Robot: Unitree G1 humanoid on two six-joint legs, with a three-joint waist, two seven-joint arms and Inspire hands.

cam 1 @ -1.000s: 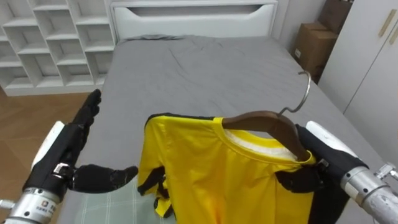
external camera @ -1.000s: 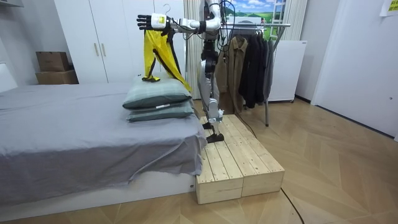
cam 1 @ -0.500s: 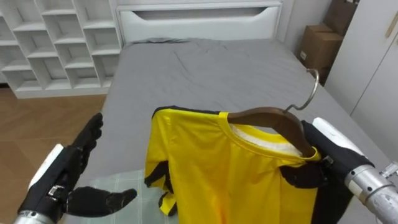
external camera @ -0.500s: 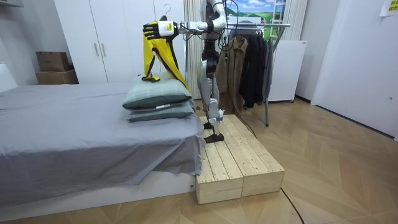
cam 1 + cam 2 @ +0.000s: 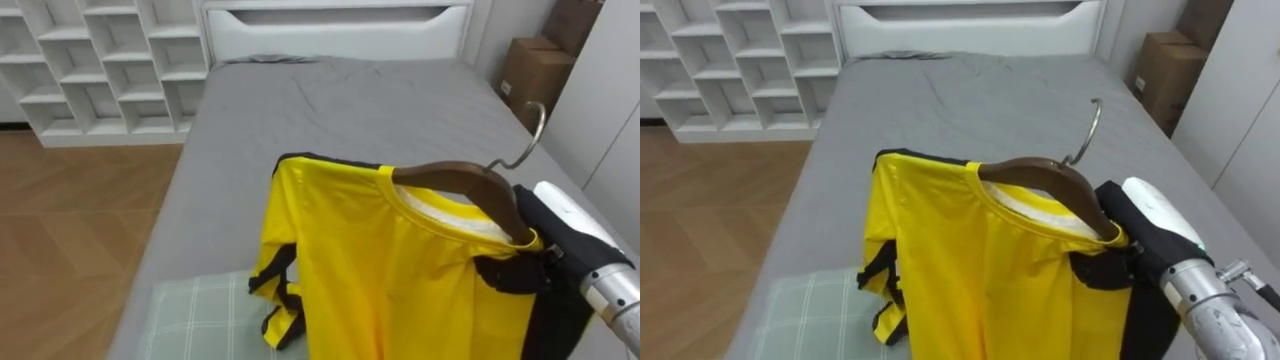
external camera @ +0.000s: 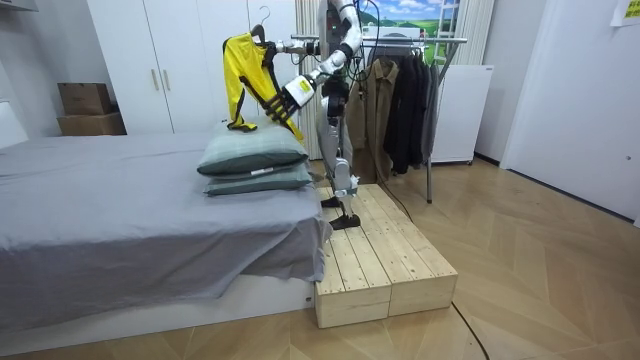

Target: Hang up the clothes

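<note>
- The yellow shirt [image 5: 400, 270] is seen already threaded on a wooden hanger [image 5: 455, 178]. It is held in the air above the near end of the bed [image 5: 350, 110], over the green checked pillow [image 5: 190, 320] laid there.
- The hanger is gripped at one shoulder by the right hand [image 5: 505, 272], its fingers curled tightly round the wood just under the shirt's edge. The metal hook is left free and is pointed upward.
- The left hand [image 6: 283, 100] is made out in the room view, lowered beside the hanging shirt at the bed's edge. It is open.
- The robot is stood on a wooden platform [image 6: 385, 250] set against the bed and is faced toward the bed. The clothes rail [image 6: 420, 40], hung with dark clothes [image 6: 405, 100], is placed behind it, on the side away from the bed.
- The step in hand is judged to be the carry: the shirt is on the hanger and lifted, but nothing has yet been hung.
- A turn away from the bed toward the rail is called for next. The hanger should be kept level so that the shirt is not shed, and the free hook brought over the bar and lowered into a gap among the dark clothes.
</note>
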